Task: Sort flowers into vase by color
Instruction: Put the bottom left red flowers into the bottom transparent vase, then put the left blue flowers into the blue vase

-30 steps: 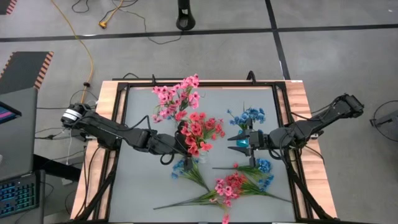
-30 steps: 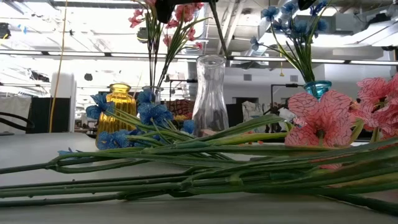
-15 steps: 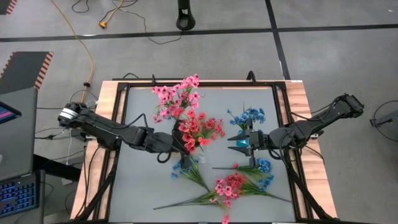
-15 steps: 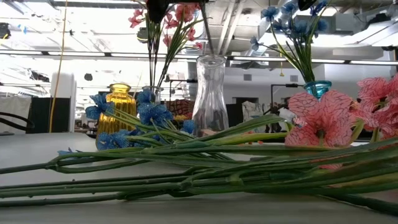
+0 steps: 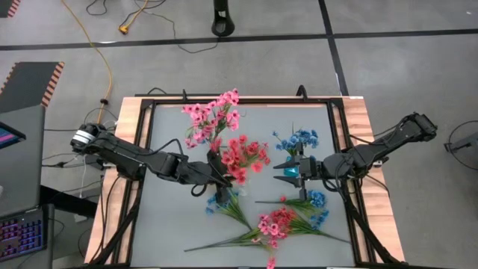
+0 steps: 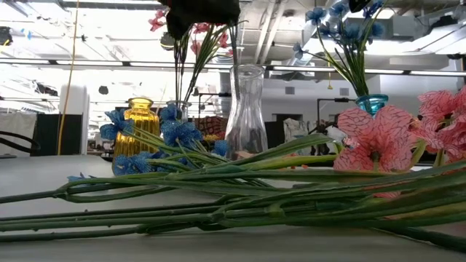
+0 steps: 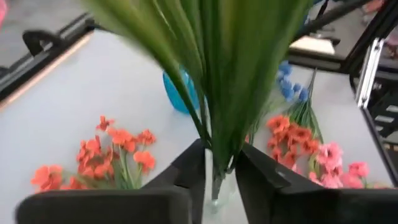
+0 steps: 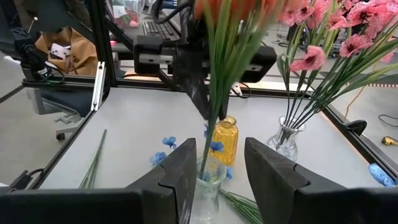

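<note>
left gripper [image 5: 217,166]: opening, letting go of coral-red flowers [image 5: 243,155], stems in clear vase [image 6: 245,109]
right gripper [image 5: 287,172]: fingers apart, beside blue vase [image 6: 371,104]

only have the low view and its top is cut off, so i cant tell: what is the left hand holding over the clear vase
observer: a red spray. The left hand is opening to let go of its stems.
operator: are the stems in the vase
observer: yes. The right wrist view shows the stem ends inside the mouth of the clear vase.
operator: and the right hand
observer: the right hand is open and empty over the table's right half, pointing at the clear vase.
</note>
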You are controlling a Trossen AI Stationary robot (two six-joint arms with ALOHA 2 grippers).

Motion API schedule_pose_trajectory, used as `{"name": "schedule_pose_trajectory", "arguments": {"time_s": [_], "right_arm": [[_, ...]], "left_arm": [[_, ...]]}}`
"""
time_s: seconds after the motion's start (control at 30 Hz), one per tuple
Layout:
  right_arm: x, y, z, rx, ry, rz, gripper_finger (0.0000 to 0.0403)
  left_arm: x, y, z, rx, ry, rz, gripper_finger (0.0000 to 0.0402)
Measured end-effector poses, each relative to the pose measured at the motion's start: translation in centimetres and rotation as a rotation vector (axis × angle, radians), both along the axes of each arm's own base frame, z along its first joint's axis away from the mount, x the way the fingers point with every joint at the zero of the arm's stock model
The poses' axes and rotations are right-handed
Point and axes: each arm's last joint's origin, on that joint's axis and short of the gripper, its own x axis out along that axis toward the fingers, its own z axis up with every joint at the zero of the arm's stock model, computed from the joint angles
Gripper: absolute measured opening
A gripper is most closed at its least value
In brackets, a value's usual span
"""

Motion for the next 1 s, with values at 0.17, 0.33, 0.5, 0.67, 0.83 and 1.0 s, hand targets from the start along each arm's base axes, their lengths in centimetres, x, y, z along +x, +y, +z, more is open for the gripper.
{"name": "schedule_pose_trajectory", "arguments": {"time_s": [0.17,0.33,0.5,0.67,0.83,1.0], "right_arm": [[0.0,0.0,0.0,0.0,0.0,0.0,0.0162],[0.0,0.0,0.0,0.0,0.0,0.0,0.0162],[0.0,0.0,0.0,-0.001,0.0,0.0,0.0162],[0.0,0.0,0.0,-0.001,0.0,0.0,0.0162],[0.0,0.0,0.0,-0.001,0.0,0.001,0.0162],[0.0,0.0,0.0,0.028,-0.001,-0.005,0.0162]], "left_arm": [[-0.6,0.1,-0.4,-0.02,0.077,-0.026,0.0123],[-1.8,-0.1,0.2,-0.114,0.128,-0.114,0.0138],[-3.5,-0.7,0.8,-0.198,0.177,-0.102,0.0139],[-5.0,-2.3,0.4,-0.357,0.264,-0.03,0.0139],[-5.5,-4.2,-0.7,-0.597,0.331,0.11,0.0139],[-5.2,-6.0,-2.3,-0.823,0.366,0.298,0.0139]]}}
